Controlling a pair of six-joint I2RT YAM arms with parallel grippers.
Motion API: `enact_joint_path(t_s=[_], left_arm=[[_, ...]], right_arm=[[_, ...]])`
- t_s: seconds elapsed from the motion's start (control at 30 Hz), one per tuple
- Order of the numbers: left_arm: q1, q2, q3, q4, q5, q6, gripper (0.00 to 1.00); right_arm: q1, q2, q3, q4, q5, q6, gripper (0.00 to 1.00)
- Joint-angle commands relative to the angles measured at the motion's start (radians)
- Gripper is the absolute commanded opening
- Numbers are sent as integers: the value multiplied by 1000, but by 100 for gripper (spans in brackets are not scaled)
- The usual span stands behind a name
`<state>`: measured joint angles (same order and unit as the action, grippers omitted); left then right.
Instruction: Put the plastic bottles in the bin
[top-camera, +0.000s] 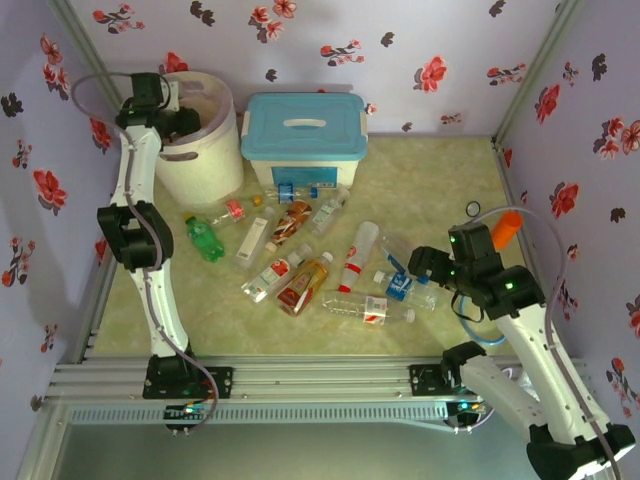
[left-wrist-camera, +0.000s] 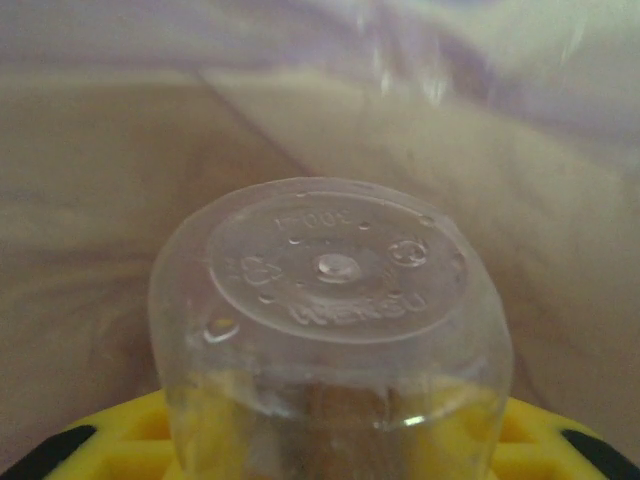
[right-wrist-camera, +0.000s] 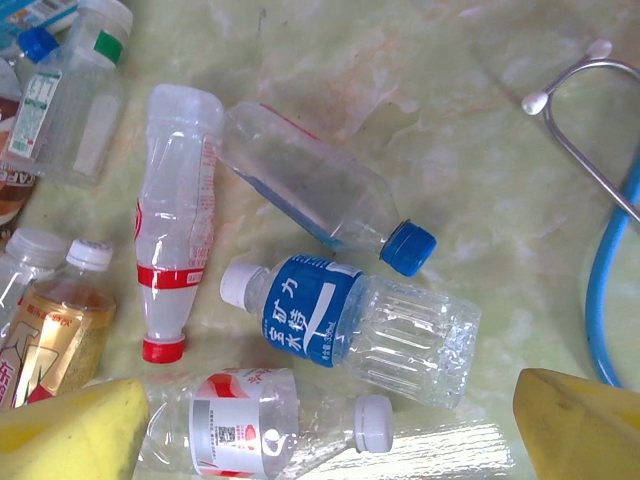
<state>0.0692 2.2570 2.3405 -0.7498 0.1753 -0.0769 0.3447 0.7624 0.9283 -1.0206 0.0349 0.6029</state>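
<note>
One clear bottle (left-wrist-camera: 330, 300) hangs clamped in left jaws over bin (top-camera: 203, 168); right jaws gape.

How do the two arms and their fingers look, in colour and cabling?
Both the left arm and right arm have white links and black joints, each with a grey cable loop. Small green lights glow on the right arm. The left fingers and right fingers are yellow.

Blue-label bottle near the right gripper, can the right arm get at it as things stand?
Probably yes: the right gripper hangs open above the blue-label bottle, nothing covers it, though the blue-capped bottle lies close beside it.
</note>
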Motion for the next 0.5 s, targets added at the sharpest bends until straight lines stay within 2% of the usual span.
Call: enact_joint_path(t_s=[0.0, 0.17, 0.33, 0.47], left_arm=[[-11, -2, -52, -4, -3, 38, 31], [-19, -8, -113, 24, -2, 70, 44], [-24, 1, -130, 30, -1, 78, 60], [-27, 10, -123, 27, 0, 80, 81]], right_arm=[[-26, -22, -14, -21, 39, 35, 95], [-70, -46, -50, -4, 24, 60, 95], [-103, -66, -75, 14, -3, 65, 96], [-121, -77, -84, 21, -14, 66, 97]])
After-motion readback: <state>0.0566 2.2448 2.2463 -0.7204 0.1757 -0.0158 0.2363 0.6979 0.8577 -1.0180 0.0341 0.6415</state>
